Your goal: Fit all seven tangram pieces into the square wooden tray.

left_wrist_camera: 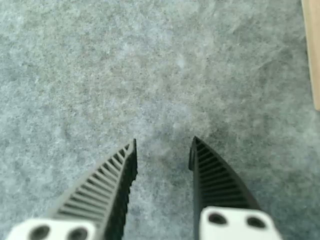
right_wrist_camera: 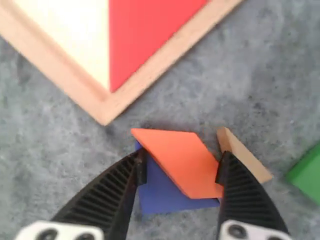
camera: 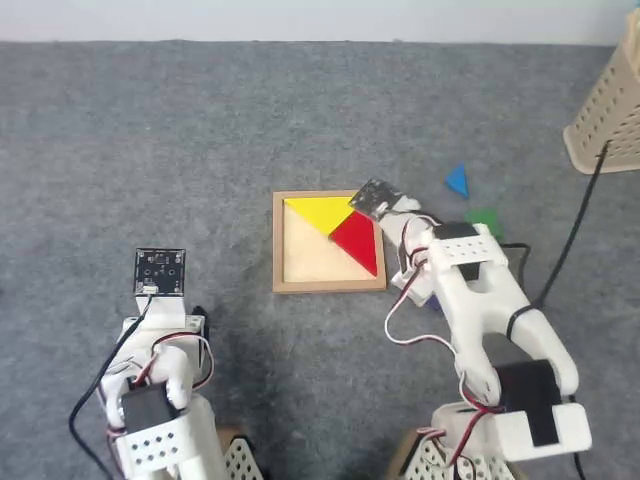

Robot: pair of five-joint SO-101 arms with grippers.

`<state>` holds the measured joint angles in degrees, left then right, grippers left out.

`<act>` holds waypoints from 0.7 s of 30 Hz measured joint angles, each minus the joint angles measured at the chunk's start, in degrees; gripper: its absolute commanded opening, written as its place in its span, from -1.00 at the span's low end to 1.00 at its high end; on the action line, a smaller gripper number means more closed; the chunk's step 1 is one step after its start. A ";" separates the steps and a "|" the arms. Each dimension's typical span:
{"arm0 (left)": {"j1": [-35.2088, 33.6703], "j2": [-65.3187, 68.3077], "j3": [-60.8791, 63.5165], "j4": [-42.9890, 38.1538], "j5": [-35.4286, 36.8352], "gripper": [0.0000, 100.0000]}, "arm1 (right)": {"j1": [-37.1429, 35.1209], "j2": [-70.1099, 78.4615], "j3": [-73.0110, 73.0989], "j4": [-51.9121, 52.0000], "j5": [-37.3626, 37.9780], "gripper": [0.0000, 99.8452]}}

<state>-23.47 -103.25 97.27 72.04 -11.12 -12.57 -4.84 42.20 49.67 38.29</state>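
The square wooden tray (camera: 279, 240) holds a yellow triangle (camera: 320, 211) and a red triangle (camera: 358, 241). Just off the tray's near right corner (right_wrist_camera: 102, 112), my right gripper (right_wrist_camera: 181, 165) is shut on an orange parallelogram (right_wrist_camera: 175, 150), one finger on each side. Under the parallelogram lies a dark blue piece (right_wrist_camera: 160, 195), and a tan piece (right_wrist_camera: 245, 157) sits beside it. A green piece (camera: 484, 220) and a blue triangle (camera: 457, 181) lie on the carpet right of the tray. My left gripper (left_wrist_camera: 164, 147) is open over bare carpet, left of the tray edge (left_wrist_camera: 312, 55).
A beige perforated basket (camera: 610, 100) stands at the far right edge. A black cable (camera: 570, 245) runs down the right side past the right arm (camera: 480, 300). Grey carpet covers the table.
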 measured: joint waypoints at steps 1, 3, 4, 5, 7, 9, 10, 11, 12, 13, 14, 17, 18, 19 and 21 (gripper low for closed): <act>0.00 0.00 0.00 0.00 0.00 -0.66 | 0.44 0.09 -0.26 -0.18 -0.70 -0.76; 0.00 0.00 0.00 0.00 0.00 -0.66 | 1.05 0.18 -0.79 -0.26 -2.02 -0.83; 0.00 0.00 0.00 0.00 0.00 -0.66 | 1.32 0.18 -0.88 -0.26 -2.55 -0.84; 0.00 0.00 0.00 0.00 0.00 -0.66 | 1.49 0.18 -1.05 -0.26 -2.90 -0.84; 0.00 0.00 0.00 0.00 0.00 -0.66 | 1.67 0.18 -1.05 -0.26 -3.25 -0.85; 0.00 0.00 0.00 0.00 0.00 -0.66 | 1.67 0.18 -1.05 -0.26 -3.34 -0.85; 0.00 0.00 0.00 0.00 0.00 -0.66 | 1.67 0.18 -1.05 -0.26 -3.52 -0.85; 0.00 0.00 0.00 0.00 0.00 -0.66 | 1.67 0.18 -1.05 -0.26 -4.13 -0.85; 0.00 0.00 0.00 0.00 0.00 -0.66 | 1.67 0.18 -1.05 -0.26 -5.01 -0.85; 0.00 0.00 0.00 0.00 0.00 -0.66 | 1.67 0.18 -1.14 -0.26 -6.15 -0.86; 0.00 0.00 0.00 0.00 0.00 -0.66 | 1.67 0.18 -1.58 -0.26 -7.30 -0.90; 0.00 0.00 0.00 0.00 0.00 -0.66 | 4.04 0.18 -4.22 -0.26 -12.04 -0.99; 0.00 0.00 0.00 0.00 0.00 -0.66 | 5.45 0.18 -5.19 -0.26 -14.15 -0.97; 0.00 0.00 0.00 0.00 0.00 -0.66 | 6.59 0.18 -6.24 -0.26 -16.53 -0.98; 0.00 0.00 0.00 0.00 0.00 -0.66 | 8.09 0.18 -8.18 -0.18 -20.04 -0.99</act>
<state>-23.47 -103.25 97.27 72.04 -11.12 -4.48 -4.66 34.02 49.49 18.24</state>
